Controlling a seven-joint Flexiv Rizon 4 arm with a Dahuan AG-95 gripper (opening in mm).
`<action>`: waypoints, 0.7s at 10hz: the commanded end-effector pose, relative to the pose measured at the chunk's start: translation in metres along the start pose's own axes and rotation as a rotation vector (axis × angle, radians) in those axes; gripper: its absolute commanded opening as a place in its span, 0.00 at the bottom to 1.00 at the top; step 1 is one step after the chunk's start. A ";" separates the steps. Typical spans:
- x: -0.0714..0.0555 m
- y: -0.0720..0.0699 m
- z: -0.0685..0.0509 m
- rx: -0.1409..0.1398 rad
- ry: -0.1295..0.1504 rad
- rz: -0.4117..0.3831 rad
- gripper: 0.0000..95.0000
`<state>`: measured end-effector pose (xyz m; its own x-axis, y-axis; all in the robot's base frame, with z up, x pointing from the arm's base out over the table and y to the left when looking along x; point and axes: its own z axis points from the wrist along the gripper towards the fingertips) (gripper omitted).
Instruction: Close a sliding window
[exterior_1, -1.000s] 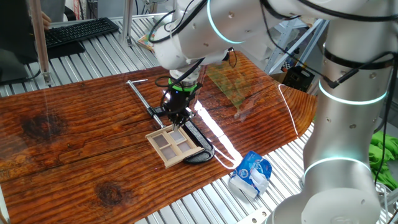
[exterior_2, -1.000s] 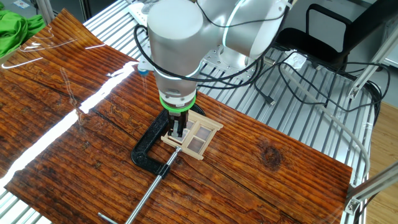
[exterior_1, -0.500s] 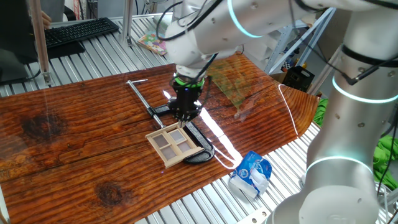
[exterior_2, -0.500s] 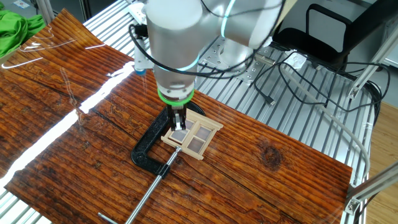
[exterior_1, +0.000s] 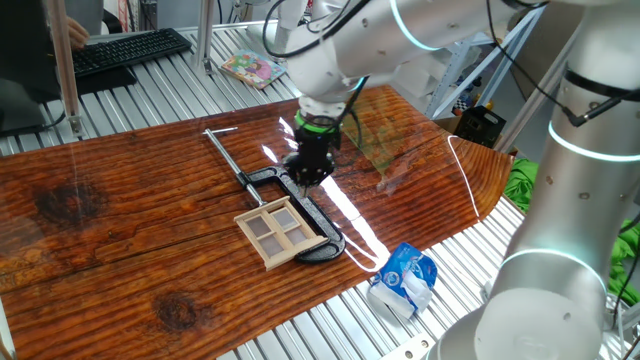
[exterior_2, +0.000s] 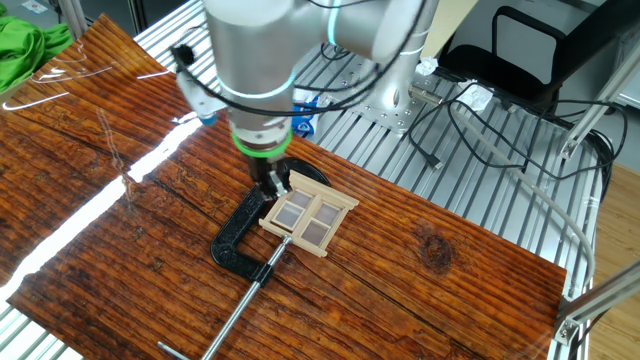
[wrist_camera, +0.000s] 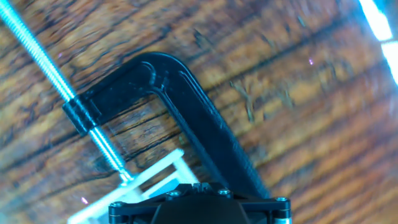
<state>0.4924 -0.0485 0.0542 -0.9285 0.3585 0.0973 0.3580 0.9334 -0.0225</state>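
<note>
With the sliding window (exterior_1: 283, 232) lying flat inside the black C-clamp (exterior_1: 318, 224), the gripper (exterior_1: 306, 177) hovers beyond its far edge, jaw state indiscernible; any further push should run along the sash track.

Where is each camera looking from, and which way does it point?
One fixed view: high at one side of the table, looking down at the window; arm and gripper show.
The other fixed view: the opposite side, looking down; arm shows.
Hand view: on the hand, facing down at the clamp; only the hand's edge shows.
All share window and clamp.
</note>
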 end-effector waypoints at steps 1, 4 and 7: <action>-0.021 -0.024 -0.002 0.019 -0.040 -0.297 0.00; -0.037 -0.029 -0.004 0.036 -0.051 -0.437 0.00; -0.039 -0.030 -0.004 0.058 -0.047 -0.491 0.00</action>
<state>0.5166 -0.0863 0.0530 -0.9952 -0.0736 0.0650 -0.0758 0.9966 -0.0330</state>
